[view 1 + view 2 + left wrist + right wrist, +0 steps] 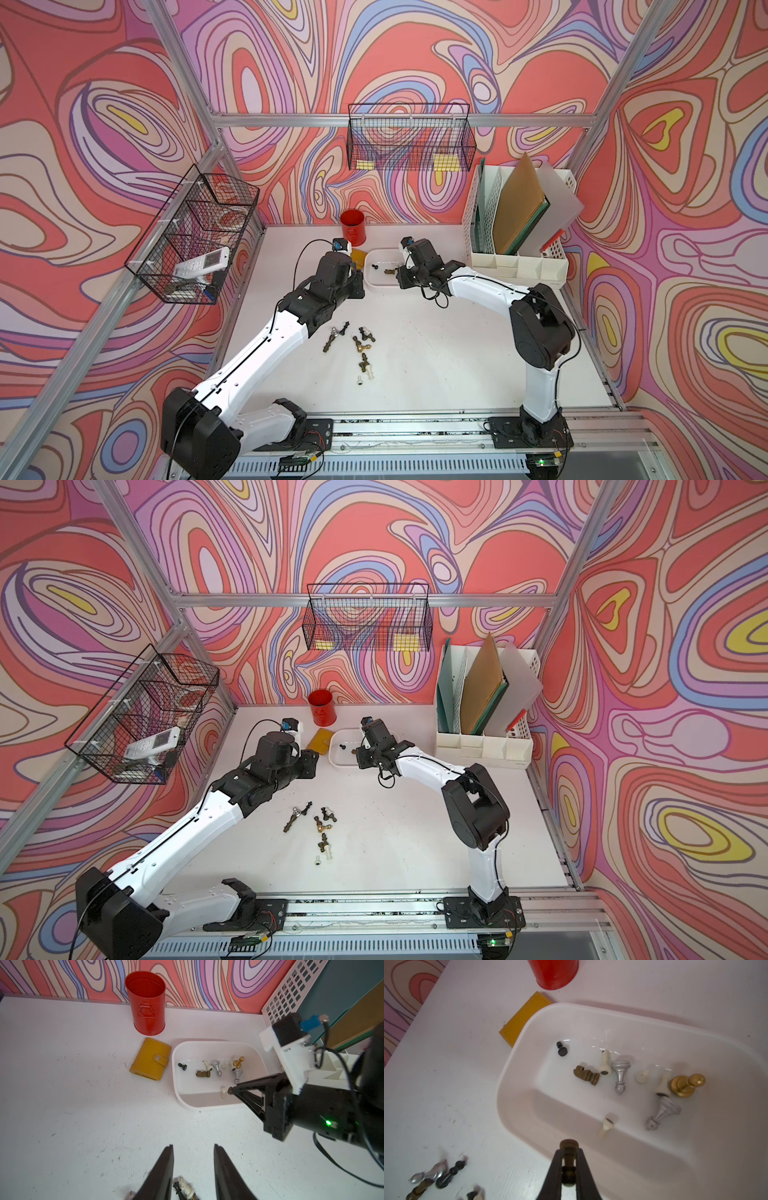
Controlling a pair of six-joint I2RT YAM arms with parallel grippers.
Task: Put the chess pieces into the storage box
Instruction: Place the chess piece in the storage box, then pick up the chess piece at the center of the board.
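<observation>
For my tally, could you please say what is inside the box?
Nine pieces lie in the box: one black, one bronze, one gold, two silver, four cream. The right fingers hold a brown one above it, hiding one corner in the left wrist view.

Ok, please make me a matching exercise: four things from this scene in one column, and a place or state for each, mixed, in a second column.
Things
1. right gripper
2. left gripper
3. yellow wallet
4. black pawn

Place or state
a. lying inside the storage box
b. open
c. on the table, beside the storage box
d. shut on a brown chess piece

Pairs: 1-d, 2-b, 3-c, 4-a
</observation>
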